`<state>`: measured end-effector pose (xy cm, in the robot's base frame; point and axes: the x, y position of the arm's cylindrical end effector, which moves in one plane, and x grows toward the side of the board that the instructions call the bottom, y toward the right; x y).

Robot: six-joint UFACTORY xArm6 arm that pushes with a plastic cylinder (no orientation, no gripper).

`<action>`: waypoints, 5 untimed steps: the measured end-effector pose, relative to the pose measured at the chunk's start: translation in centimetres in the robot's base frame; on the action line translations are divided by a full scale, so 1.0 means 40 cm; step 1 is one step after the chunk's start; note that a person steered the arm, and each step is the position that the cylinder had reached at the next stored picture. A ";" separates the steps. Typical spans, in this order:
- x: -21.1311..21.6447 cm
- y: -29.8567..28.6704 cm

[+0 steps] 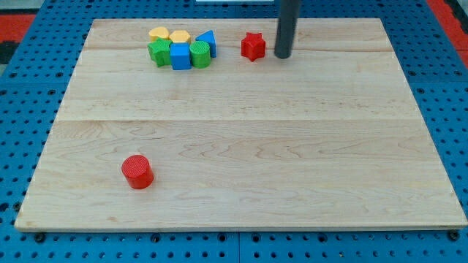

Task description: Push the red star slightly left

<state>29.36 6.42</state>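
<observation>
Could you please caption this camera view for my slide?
My tip rests just right of the red star, apart from it, on the wooden board.

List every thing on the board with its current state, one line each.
my tip: down on the board, just to the view's right of the red star, a small gap between them.
red star: alone, apart from the cluster.
red cylinder: upright, alone near the view's bottom left.
yellow blocks: two, at the cluster's top.
green blocks: two, flanking the blue cube.
blue cube: in the cluster's front row.
blue triangle: at the cluster's right end.
</observation>
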 end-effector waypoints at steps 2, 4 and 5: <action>-0.122 -0.170; -0.239 -0.115; -0.237 -0.216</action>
<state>19.89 -2.21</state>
